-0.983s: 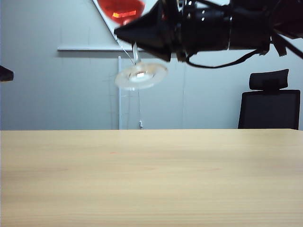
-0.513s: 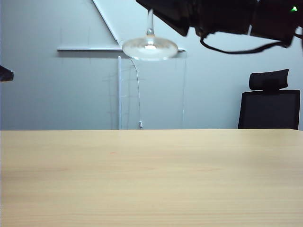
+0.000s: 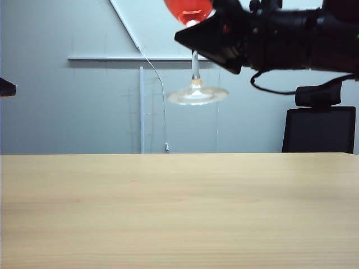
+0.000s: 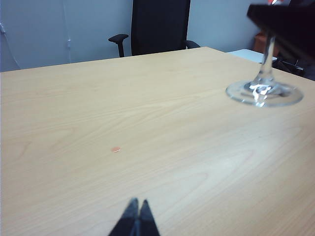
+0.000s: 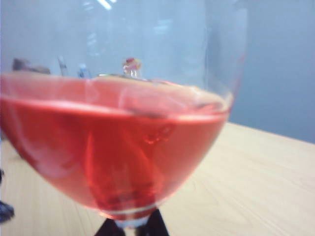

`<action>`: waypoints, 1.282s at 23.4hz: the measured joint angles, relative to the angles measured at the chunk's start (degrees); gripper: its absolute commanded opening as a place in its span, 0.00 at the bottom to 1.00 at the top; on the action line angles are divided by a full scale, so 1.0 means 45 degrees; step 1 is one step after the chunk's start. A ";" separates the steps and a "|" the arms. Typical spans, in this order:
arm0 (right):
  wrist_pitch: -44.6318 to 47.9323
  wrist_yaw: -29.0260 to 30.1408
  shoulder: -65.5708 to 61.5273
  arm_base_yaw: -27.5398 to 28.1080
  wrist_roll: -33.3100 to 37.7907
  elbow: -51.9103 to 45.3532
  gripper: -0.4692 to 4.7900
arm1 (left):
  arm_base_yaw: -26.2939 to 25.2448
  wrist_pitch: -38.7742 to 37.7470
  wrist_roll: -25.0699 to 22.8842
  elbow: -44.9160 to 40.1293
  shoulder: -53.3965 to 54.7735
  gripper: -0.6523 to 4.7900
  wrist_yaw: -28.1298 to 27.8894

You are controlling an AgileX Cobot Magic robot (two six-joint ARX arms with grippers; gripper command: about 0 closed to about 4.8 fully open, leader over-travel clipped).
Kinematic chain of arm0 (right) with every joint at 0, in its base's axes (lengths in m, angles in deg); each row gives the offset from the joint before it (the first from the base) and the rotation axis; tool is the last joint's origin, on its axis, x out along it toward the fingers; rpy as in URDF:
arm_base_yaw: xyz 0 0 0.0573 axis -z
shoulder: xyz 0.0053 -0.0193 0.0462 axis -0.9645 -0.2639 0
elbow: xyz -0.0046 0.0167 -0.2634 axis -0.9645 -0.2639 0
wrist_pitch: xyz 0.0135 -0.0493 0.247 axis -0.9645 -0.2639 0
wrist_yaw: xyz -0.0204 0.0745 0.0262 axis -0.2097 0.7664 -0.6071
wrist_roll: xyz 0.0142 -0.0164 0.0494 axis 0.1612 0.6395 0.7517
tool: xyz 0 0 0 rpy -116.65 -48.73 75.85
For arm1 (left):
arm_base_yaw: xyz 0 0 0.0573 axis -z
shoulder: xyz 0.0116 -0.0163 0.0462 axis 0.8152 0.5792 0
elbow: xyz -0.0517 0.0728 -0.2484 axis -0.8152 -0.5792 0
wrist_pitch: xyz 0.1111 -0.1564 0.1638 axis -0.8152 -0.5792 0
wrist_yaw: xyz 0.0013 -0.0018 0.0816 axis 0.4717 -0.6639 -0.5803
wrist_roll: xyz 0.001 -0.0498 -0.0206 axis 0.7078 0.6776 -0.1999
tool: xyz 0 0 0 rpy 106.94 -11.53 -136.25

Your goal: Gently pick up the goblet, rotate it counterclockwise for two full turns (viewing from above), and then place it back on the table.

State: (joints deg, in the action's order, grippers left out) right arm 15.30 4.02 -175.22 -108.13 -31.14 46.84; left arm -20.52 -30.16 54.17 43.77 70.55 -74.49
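The goblet hangs high above the table, nearly upright, with red liquid in its bowl. My right gripper comes in from the right and is shut on the thin stem just under the bowl. In the right wrist view the bowl fills the picture, and the right gripper pinches the stem below it. The left wrist view shows the goblet's round foot in the air over the table. My left gripper is shut and empty, far from the glass.
A black office chair stands behind the table's far right edge; the left wrist view shows the chair too. A small pink speck lies on the wood. A dark part of the left arm shows at the left border.
The goblet went from tilted, foot towards the camera, to nearly upright. It rose out of the top, then came down and moved right. The right gripper stayed shut on the stem.
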 measured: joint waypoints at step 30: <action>-0.0112 0.0291 -0.5003 0.0087 -0.1345 0.2157 0.08 | 0.0000 0.0000 0.0005 0.0000 0.0000 0.11 0.0000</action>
State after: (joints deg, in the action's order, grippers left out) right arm 14.80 5.33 -197.73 -107.73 -37.19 56.54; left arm -20.52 -30.16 54.19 43.77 70.55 -74.49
